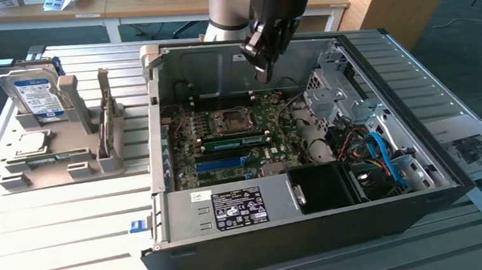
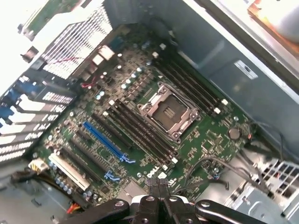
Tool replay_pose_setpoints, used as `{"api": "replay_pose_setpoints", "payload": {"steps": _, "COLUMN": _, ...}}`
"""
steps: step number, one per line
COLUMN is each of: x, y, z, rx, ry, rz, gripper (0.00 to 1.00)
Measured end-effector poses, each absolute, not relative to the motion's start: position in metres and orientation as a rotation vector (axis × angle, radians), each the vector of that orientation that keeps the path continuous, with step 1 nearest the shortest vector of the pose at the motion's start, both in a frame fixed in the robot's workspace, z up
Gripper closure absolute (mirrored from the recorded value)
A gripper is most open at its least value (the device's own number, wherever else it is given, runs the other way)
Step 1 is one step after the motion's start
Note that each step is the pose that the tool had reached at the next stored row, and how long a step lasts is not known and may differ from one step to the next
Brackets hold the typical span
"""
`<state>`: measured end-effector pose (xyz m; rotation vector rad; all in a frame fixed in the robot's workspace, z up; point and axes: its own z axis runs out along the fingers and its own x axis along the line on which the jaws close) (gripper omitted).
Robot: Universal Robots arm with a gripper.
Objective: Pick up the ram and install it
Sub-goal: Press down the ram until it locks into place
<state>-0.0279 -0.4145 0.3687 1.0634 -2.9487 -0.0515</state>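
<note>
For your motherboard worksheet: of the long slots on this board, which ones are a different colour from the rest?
The long blue slot, lying beside the rows of black slots next to the empty CPU socket. And the long white slot near the board's edge. All the other long slots are black.

The gripper (image 2: pixel 159 186) hangs above the motherboard (image 2: pixel 210 140) with its dark fingers (image 2: pixel 153 185) pressed together and nothing between them; below lies the open CPU socket (image 2: pixel 167 111), a bare metal frame; black memory slots (image 2: pixel 140 133) run in rows on one side of it, more (image 2: pixel 191 84) on the other; a long blue slot (image 2: pixel 103 141) sits further off; black cables (image 2: pixel 219 163) trail across the board's edge near the grey case wall (image 2: pixel 210 46).
</note>
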Motion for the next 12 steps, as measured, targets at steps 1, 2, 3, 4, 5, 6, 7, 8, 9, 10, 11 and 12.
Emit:
{"api": "replay_pose_setpoints", "payload": {"steps": 1, "x": -0.0279, "y": -0.4145, "z": 0.3687, "rx": 1.035, "ry": -2.959, "rz": -0.052, "gripper": 0.89}}
{"api": "replay_pose_setpoints", "payload": {"steps": 2, "x": -0.0279, "y": -0.4145, "z": 0.3687, "rx": 1.008, "ry": -2.969, "rz": -0.052, "gripper": 0.89}}
{"api": "replay_pose_setpoints", "payload": {"steps": 3, "x": -0.0279, "y": -0.4145, "z": 0.3687, "rx": 0.981, "ry": -2.978, "rz": -0.052, "gripper": 0.89}}
{"api": "replay_pose_setpoints", "payload": {"steps": 4, "x": -0.0279, "y": -0.4145, "z": 0.3687, "rx": 0.955, "ry": -2.987, "rz": -0.052, "gripper": 0.89}}
{"api": "replay_pose_setpoints", "payload": {"steps": 5, "x": -0.0279, "y": -0.4145, "z": 0.3686, "rx": 0.928, "ry": -2.996, "rz": -0.052, "gripper": 0.89}}
{"api": "replay_pose_setpoints", "payload": {"steps": 6, "x": -0.0279, "y": -0.4145, "z": 0.3686, "rx": 0.902, "ry": -3.004, "rz": -0.052, "gripper": 0.89}}
{"api": "replay_pose_setpoints", "payload": {"steps": 7, "x": -0.0279, "y": -0.4145, "z": 0.3686, "rx": 0.872, "ry": -3.013, "rz": -0.052, "gripper": 0.89}}
{"api": "replay_pose_setpoints", "payload": {"steps": 8, "x": -0.0279, "y": -0.4145, "z": 0.3686, "rx": 0.845, "ry": -3.021, "rz": -0.052, "gripper": 0.89}}
{"api": "replay_pose_setpoints", "payload": {"steps": 9, "x": -0.0279, "y": -0.4145, "z": 0.3686, "rx": 0.818, "ry": -3.029, "rz": -0.052, "gripper": 0.89}}
{"api": "replay_pose_setpoints", "payload": {"steps": 10, "x": -0.0279, "y": -0.4145, "z": 0.3686, "rx": 0.791, "ry": -3.036, "rz": -0.052, "gripper": 0.89}}
{"api": "replay_pose_setpoints", "payload": {"steps": 11, "x": -0.0279, "y": -0.4145, "z": 0.3685, "rx": 0.764, "ry": -3.044, "rz": -0.052, "gripper": 0.89}}
{"api": "replay_pose_setpoints", "payload": {"steps": 12, "x": -0.0279, "y": -0.4145, "z": 0.3686, "rx": 0.736, "ry": -3.051, "rz": -0.052, "gripper": 0.89}}
